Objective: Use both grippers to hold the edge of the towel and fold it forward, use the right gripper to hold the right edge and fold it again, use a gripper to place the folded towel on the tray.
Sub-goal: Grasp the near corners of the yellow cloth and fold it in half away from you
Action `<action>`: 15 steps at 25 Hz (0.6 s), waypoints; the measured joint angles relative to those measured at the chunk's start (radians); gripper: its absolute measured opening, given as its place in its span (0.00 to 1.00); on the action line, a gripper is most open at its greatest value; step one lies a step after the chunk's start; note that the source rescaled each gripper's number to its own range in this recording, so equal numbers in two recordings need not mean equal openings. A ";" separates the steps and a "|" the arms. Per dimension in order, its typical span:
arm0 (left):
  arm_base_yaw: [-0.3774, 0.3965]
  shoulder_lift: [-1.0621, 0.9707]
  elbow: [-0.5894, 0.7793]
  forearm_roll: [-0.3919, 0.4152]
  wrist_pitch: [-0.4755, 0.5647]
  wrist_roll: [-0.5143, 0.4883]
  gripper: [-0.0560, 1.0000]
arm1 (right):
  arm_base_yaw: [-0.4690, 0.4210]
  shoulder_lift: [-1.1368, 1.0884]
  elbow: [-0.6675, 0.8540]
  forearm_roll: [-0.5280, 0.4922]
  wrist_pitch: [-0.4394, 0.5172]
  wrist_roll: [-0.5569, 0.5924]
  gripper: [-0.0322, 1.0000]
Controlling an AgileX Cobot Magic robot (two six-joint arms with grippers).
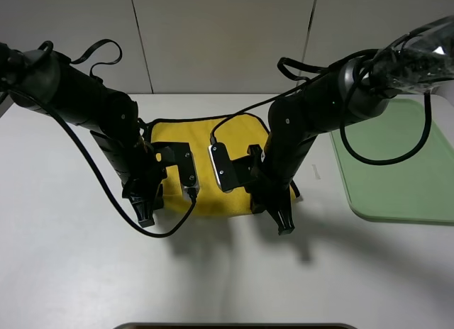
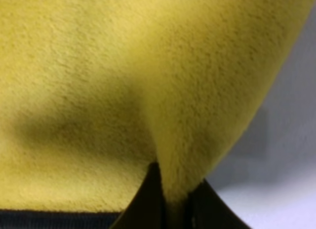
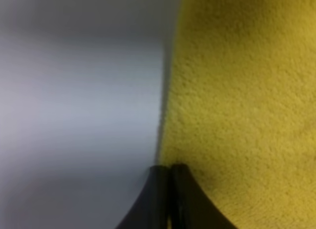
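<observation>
The yellow towel lies flat on the white table between my two arms, its black-trimmed edge showing along the far side. My left gripper points down at the towel's near left corner. In the left wrist view the left gripper is shut on a raised pinch of the towel, with the black trim beside it. My right gripper is down at the near right corner. In the right wrist view the right gripper is shut at the near edge of the towel, a sliver of yellow between the fingers.
The pale green tray lies on the table to the right of the towel and holds nothing. Bare white table stretches to the left and toward the near side. A dark strip shows at the near edge of the view.
</observation>
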 joint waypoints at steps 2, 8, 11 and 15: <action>0.000 0.000 0.000 0.000 0.002 0.000 0.06 | 0.000 0.000 0.000 0.000 0.000 0.000 0.03; 0.000 -0.009 0.000 -0.005 0.011 0.000 0.05 | 0.000 0.000 0.000 0.000 0.000 0.000 0.03; 0.000 -0.023 0.007 -0.008 0.032 0.000 0.05 | 0.000 -0.003 0.000 0.000 0.000 0.001 0.03; 0.000 -0.059 0.013 -0.008 0.075 0.000 0.05 | 0.000 -0.027 0.000 0.000 0.002 0.004 0.03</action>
